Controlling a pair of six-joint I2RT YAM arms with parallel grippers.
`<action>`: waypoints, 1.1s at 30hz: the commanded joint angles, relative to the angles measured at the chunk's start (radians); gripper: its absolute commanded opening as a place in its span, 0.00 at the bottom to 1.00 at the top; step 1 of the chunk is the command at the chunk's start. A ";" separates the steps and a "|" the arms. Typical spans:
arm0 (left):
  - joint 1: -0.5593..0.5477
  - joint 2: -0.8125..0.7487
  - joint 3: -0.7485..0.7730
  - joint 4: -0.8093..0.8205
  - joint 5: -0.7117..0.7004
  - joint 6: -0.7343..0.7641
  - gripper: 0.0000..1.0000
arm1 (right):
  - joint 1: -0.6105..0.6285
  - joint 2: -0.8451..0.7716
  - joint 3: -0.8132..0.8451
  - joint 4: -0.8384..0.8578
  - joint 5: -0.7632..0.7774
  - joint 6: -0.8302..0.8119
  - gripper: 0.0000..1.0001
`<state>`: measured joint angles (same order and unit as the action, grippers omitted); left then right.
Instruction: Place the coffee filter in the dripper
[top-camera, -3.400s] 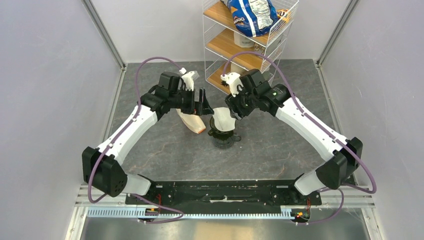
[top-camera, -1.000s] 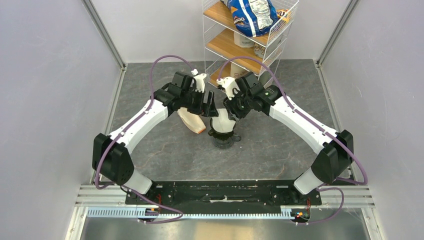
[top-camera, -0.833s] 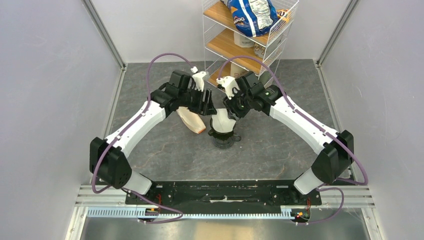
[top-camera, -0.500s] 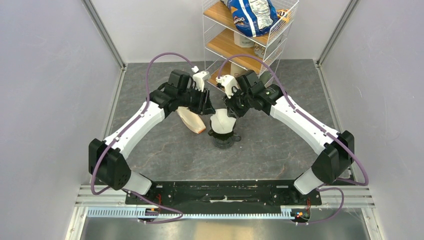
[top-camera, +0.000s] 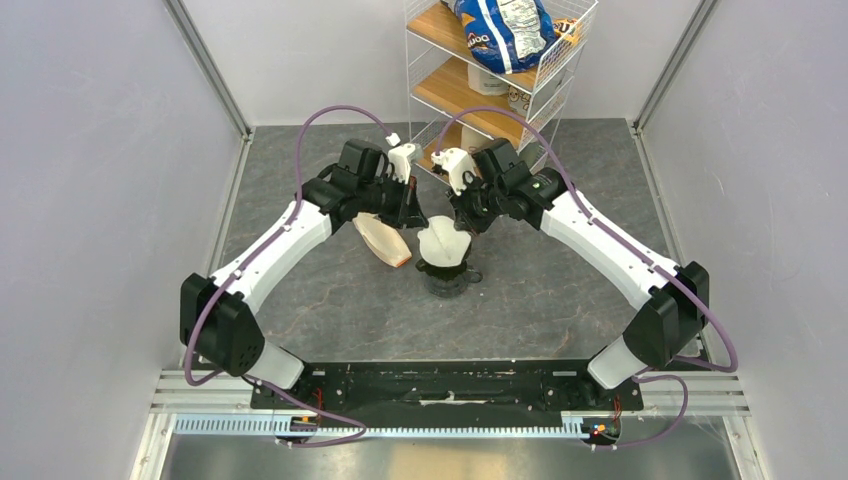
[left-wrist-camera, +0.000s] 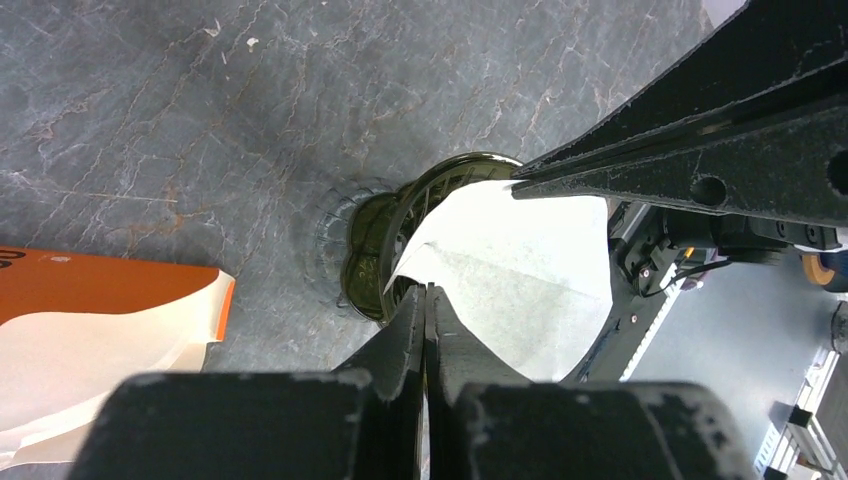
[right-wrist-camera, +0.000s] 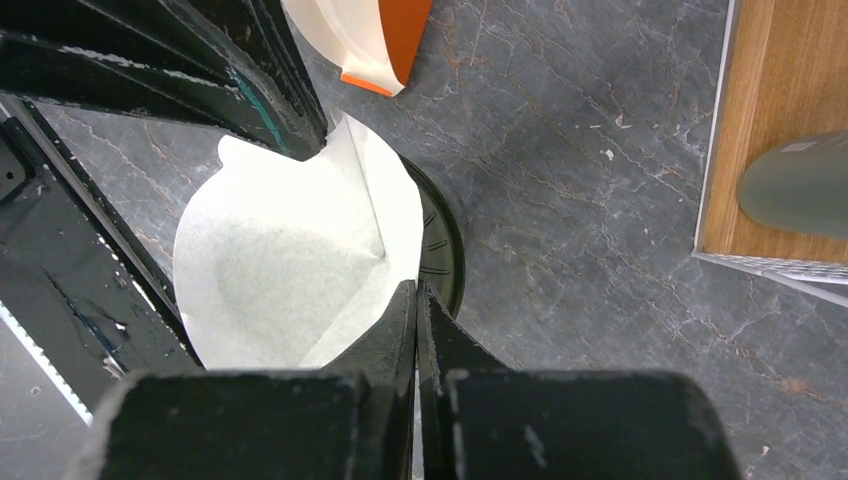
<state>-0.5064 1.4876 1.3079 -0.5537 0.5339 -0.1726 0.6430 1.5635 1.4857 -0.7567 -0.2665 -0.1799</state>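
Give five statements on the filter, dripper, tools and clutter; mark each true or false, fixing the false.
1. The coffee filter sits opened in the dripper. True.
2. The left tool gapes wide. False: its fingers are shut on the filter's edge.
3. The right tool is shut on the filter's rim. True.
4. The orange-ended packet lies on the table, apart from the dripper. True.
5. The blue bag lies on the table. False: it lies on the wire rack's top shelf.

Overhead and close wrist views share the dripper (top-camera: 447, 276).
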 joint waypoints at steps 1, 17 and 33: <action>-0.004 -0.040 0.039 0.000 0.021 0.033 0.02 | -0.003 -0.053 0.038 0.044 -0.024 -0.004 0.00; -0.006 -0.095 0.021 0.072 0.011 -0.022 0.83 | -0.002 -0.127 0.019 0.095 -0.048 0.050 0.00; -0.057 -0.019 0.067 -0.044 0.008 0.053 0.56 | 0.000 -0.161 0.027 0.098 -0.099 0.024 0.00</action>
<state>-0.5587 1.4715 1.3437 -0.5846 0.5343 -0.1612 0.6434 1.4467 1.4868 -0.6937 -0.3439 -0.1429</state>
